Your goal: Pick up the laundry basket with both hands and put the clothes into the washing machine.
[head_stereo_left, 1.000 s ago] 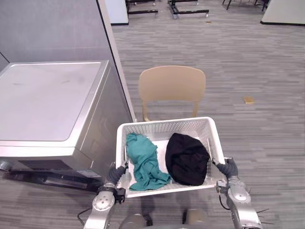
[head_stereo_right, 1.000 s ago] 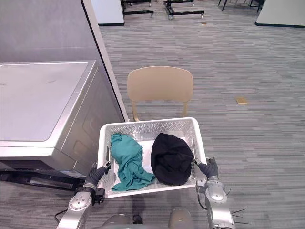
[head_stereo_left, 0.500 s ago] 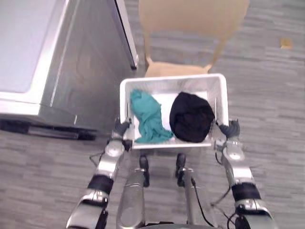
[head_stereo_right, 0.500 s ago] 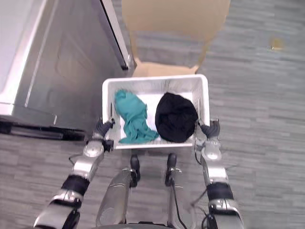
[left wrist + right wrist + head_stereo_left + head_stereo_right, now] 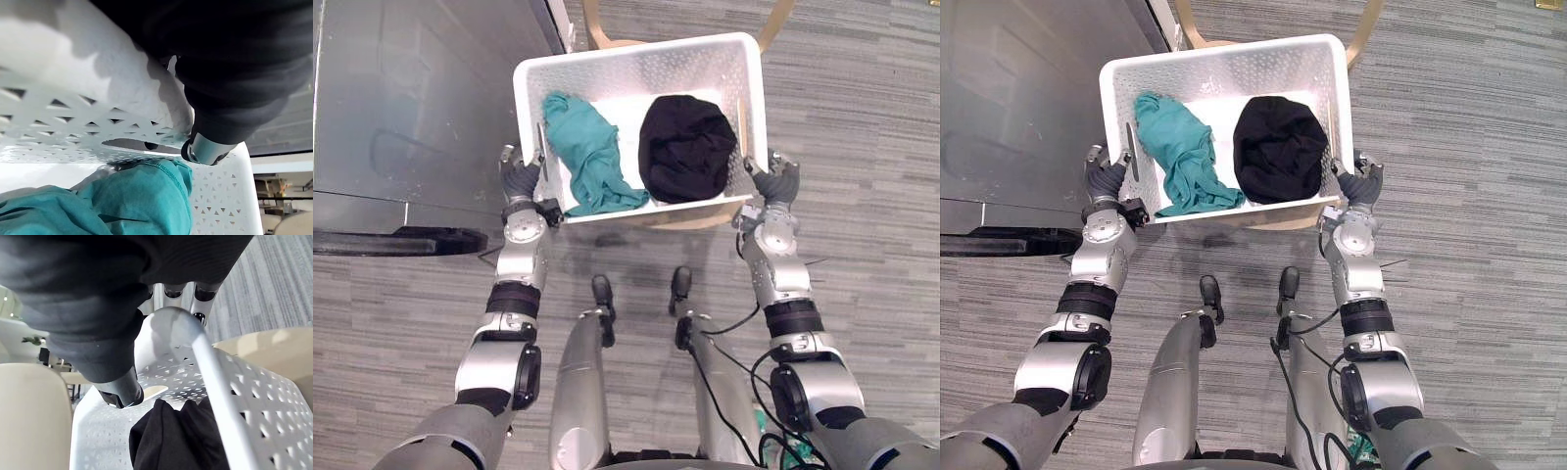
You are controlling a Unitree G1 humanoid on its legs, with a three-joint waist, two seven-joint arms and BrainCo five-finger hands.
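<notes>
The basket (image 5: 636,57), containing a teal cloth (image 5: 587,157) and a black cloth (image 5: 683,147), is being released at its side rims by the left hand (image 5: 519,181) and right hand (image 5: 773,181), fingers opening at each rim, on a chair (image 5: 695,219) beside the washer (image 5: 411,98).

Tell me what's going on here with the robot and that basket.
The robot's left hand and right hand release opposite side rims of a white laundry basket, set down on a tan chair. A teal garment and a black garment lie inside. The washing machine stands to the robot's left.
</notes>
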